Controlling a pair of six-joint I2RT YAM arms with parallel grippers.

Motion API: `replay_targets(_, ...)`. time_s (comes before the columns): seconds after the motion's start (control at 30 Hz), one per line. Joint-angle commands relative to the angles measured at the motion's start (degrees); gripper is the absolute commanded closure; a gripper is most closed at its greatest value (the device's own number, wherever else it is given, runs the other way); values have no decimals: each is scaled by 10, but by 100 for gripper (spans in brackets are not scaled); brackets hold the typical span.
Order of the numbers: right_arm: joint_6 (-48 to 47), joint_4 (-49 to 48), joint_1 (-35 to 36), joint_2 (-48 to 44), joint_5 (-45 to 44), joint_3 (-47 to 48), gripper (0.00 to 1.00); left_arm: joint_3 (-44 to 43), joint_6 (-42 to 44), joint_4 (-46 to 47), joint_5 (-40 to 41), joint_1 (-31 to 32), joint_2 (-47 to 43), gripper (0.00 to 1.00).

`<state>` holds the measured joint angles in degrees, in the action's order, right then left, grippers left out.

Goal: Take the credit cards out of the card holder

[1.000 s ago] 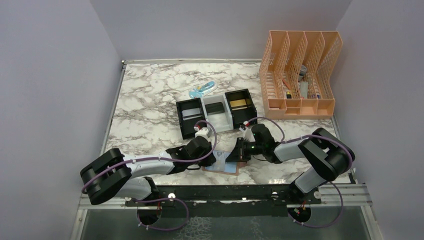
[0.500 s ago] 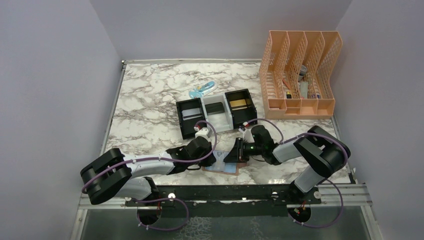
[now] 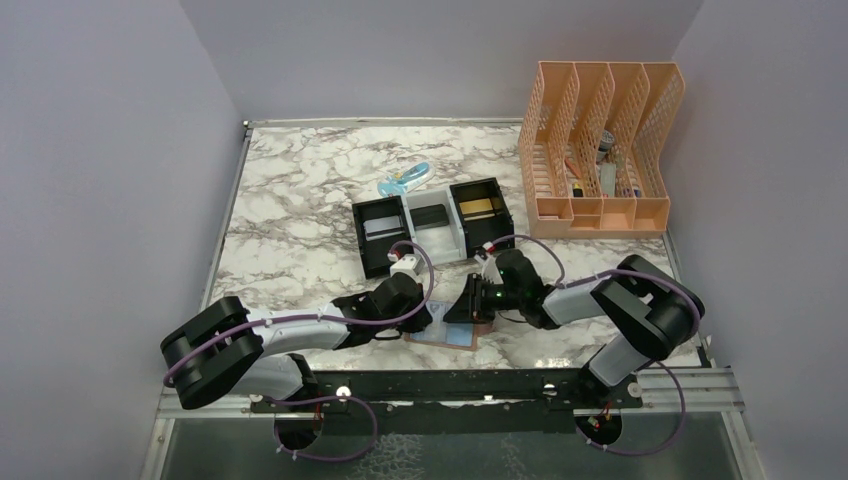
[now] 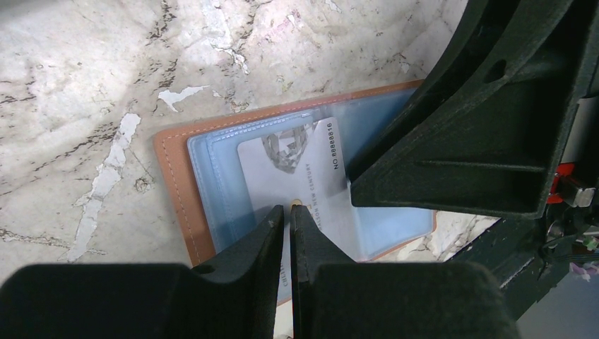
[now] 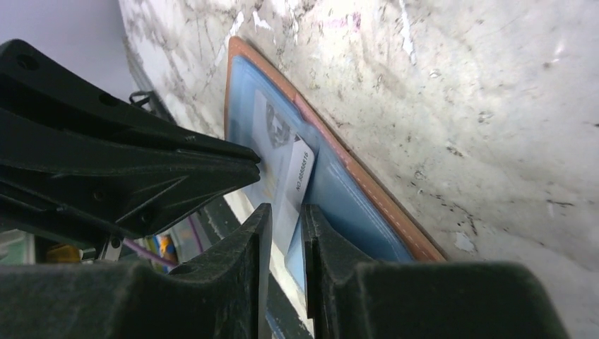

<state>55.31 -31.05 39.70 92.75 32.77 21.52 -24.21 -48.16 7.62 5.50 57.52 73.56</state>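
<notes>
Arms hide most of the open card holder, lower centre of the top view
The right gripper, part open, has the silvery card's edge between its fingers; the left gripper, fingers together, presses it; the right has edged left

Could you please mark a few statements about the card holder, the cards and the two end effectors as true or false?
1. The card holder lies open on the marble table. True.
2. A silvery card sits in its pale blue pocket. True.
3. The gold card is in the card holder too. False: it lies in the right compartment of the tray.
4. The left end effector is raised well clear of the card holder. False: it is down at the card holder, its fingers almost together.
5. The right end effector is at the card holder too, its fingertips by the silvery card. True.
</notes>
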Motion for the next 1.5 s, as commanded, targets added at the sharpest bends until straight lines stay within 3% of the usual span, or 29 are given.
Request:
replay_targets(0.0, -32, 74, 7, -31, -98, 2, 77, 5, 0, -32, 18, 5, 4, 87)
replay_targets(0.4, -39, 110, 52, 14, -144, 38, 77, 14, -4, -49, 27, 5, -14, 87)
replay_targets(0.73, -55, 107, 53, 20, -127, 53, 96, 17, -10, -55, 37, 5, -27, 87)
replay_targets(0.97, -62, 121, 52, 15, -127, 52, 98, 8, -2, -88, 60, 5, -61, 79)
replay_targets(1.47, -46, 109, 53, -7, -118, 32, 75, 10, -10, -112, 56, 6, -26, 81)
